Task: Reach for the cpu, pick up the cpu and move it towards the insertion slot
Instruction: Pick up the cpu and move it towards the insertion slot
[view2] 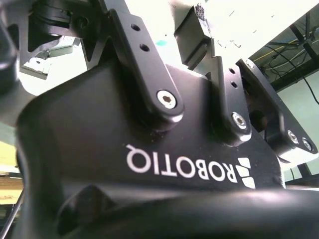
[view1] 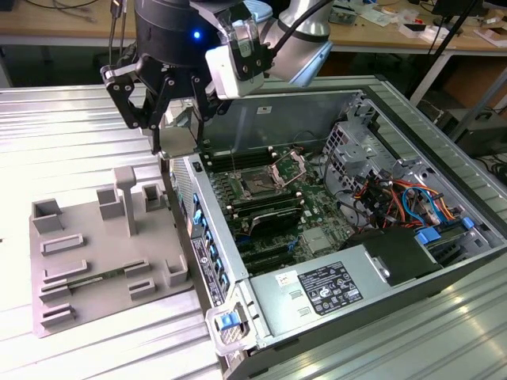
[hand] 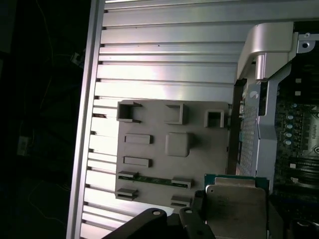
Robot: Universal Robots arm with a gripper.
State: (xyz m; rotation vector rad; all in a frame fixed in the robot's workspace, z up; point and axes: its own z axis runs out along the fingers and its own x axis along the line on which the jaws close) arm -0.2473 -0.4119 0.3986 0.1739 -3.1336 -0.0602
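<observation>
Shiny metal cpu (hand: 237,211), matt plastic tray (hand: 204,159).

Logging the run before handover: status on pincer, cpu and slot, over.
Pincer shut on cpu, aloft over case wall. Insertion slot uncovered, bracket raised. Nothing seen between.

Cpu (hand: 237,211): silver top, green edge, over case wall (hand: 259,124). Insertion slot (view1: 260,187): dark, bracket raised.

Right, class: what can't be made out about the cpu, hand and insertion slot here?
cpu, first wrist view: one side runs off the picture's edge; underside faces away.
insertion slot, exterior view: its contacts are too small to tell.
hand, exterior view: its black links hide where it meets the cpu.
Second wrist view: the hand's body blocks the cpu and slot.
</observation>
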